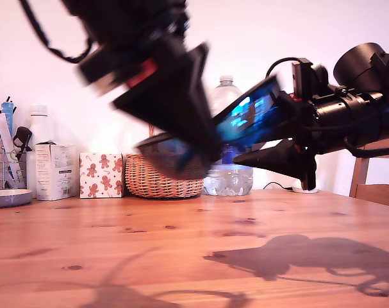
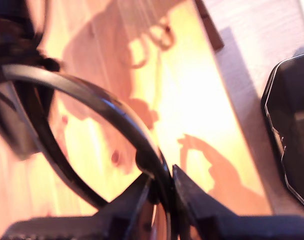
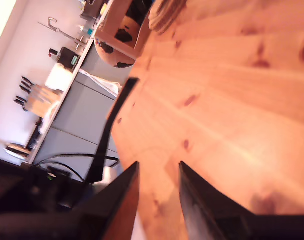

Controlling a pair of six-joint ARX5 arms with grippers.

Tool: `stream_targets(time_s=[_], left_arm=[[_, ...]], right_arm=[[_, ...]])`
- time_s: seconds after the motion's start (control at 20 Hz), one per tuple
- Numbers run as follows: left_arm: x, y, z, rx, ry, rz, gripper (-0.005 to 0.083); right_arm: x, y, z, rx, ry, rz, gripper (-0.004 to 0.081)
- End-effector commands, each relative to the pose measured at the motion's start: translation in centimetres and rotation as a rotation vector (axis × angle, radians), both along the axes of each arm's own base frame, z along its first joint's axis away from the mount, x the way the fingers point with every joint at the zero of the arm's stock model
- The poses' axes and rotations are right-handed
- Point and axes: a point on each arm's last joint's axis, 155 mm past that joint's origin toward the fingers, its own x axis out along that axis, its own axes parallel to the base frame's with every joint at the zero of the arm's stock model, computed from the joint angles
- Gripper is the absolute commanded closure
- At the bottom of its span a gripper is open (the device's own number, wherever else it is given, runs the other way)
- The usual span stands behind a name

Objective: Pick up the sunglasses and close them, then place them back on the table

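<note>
**Sunglasses Held Aloft Between Two Arms**

The table (image 1: 117, 244) fills the lower half of the exterior view, bare wood under two arm shadows. Above it, one arm reaches in from 11 o'clock, smeared by blur, and the other lies level from 3 o'clock. The sunglasses (image 1: 248, 119) hang in the air between them, clear of the wood. Their blue lens sits at about 2 o'clock from the picture's centre, and their long axis slants from 8 o'clock up to 2 o'clock.

My first gripper (image 2: 163, 172), on the blurred arm, is pinching the dark frame rim, jaws pressed against it. My second gripper (image 3: 158, 165), on the level arm, has its jaws spread and holds nothing. One thin temple (image 3: 111, 125) runs just beside one jaw, not between the two.

Folding likely falls to my second gripper, which is nearer that temple and would need to push it in towards the lens.

The hinges, the other temple and much of the lens are hidden behind the blurred arm. Whether the jaw touches the temple cannot be told.
</note>
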Motion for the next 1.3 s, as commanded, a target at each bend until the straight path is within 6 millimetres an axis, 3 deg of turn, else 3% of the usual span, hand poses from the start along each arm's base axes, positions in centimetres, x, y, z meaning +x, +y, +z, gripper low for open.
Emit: stream_targets(time_s=[0.0,0.25,0.4,0.85,1.1,1.25], left_arm=[[-0.4,-1.0,0.4,-0.047,0.011,-0.02,0.0794],[-1.2,-2.4,1.4,-0.144,0.097,-0.023,0.0794],[-1.3,-2.9,1.9,-0.178,0.118,-0.02,0.0794],[-1.4,-3.7,2.7,-0.227,0.118,-0.029,0.0794],[-1.7,-4.3,3.4,-0.258,0.117,-0.051,0.0794],[-2.2,-4.4,3.4,-0.264,0.143,-0.067,0.0794]], right_arm=[[0.5,0.4,0.8,0.012,-0.058,0.024,0.0492],[0.3,0.5,3.6,0.084,-0.113,0.109,0.0484],[0.1,0.6,4.5,0.103,-0.096,0.137,0.0438],[1.2,0.1,3.7,0.068,-0.074,0.079,0.0394],[0.4,1.3,2.5,0.065,-0.039,0.118,0.0395],[-0.5,2.1,2.9,0.086,-0.029,0.165,0.0395]])
